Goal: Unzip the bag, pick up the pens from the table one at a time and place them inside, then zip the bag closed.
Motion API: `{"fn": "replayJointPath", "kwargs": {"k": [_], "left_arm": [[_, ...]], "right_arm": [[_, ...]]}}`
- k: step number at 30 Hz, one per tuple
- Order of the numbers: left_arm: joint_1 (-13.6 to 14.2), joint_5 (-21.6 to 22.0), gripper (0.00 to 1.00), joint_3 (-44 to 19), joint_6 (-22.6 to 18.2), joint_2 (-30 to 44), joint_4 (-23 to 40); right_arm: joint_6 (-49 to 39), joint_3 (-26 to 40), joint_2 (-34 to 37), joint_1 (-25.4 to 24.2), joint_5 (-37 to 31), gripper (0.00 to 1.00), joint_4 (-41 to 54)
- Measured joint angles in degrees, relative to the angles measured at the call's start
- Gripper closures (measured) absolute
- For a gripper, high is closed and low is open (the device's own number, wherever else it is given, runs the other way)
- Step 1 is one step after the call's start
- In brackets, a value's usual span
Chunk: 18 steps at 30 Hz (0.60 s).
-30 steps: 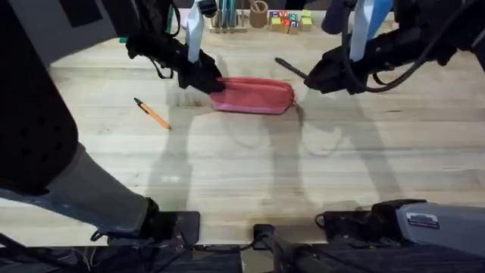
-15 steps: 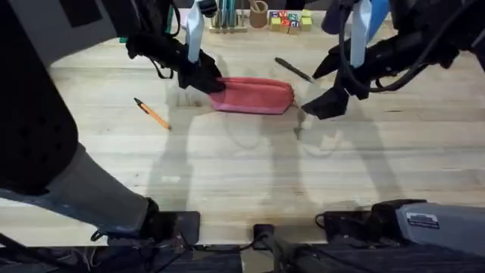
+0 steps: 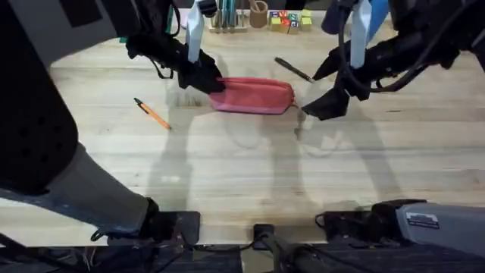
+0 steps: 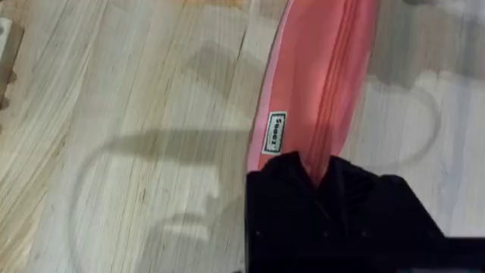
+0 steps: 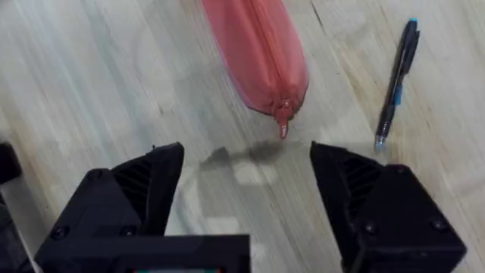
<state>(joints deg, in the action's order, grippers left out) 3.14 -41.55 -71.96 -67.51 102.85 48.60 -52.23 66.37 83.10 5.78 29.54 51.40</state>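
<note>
Left gripper [image 4: 322, 178] pinches one end of the bag [image 3: 254, 95] to keep it from sliding. Right gripper [image 5: 246, 182] hangs wide open by the bag's other end, probably going for the zipper tab [image 5: 283, 125].

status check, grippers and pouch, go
Left gripper shut on pink pouch end. Right gripper open, short of zipper pull. Pouch zipped; orange pen, black pen on table.

Zipped pink bag [image 3: 254, 95] lies between orange pen [image 3: 152, 114] and black pen [image 3: 294, 70].
</note>
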Motion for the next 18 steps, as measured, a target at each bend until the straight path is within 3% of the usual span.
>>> {"fn": "replayJointPath", "kwargs": {"k": [18], "left_arm": [[0.0,0.0,0.958,0.0,0.0,0.0,0.0]], "right_arm": [[0.0,0.0,0.02,0.0,0.0,0.006,-0.39]]}}
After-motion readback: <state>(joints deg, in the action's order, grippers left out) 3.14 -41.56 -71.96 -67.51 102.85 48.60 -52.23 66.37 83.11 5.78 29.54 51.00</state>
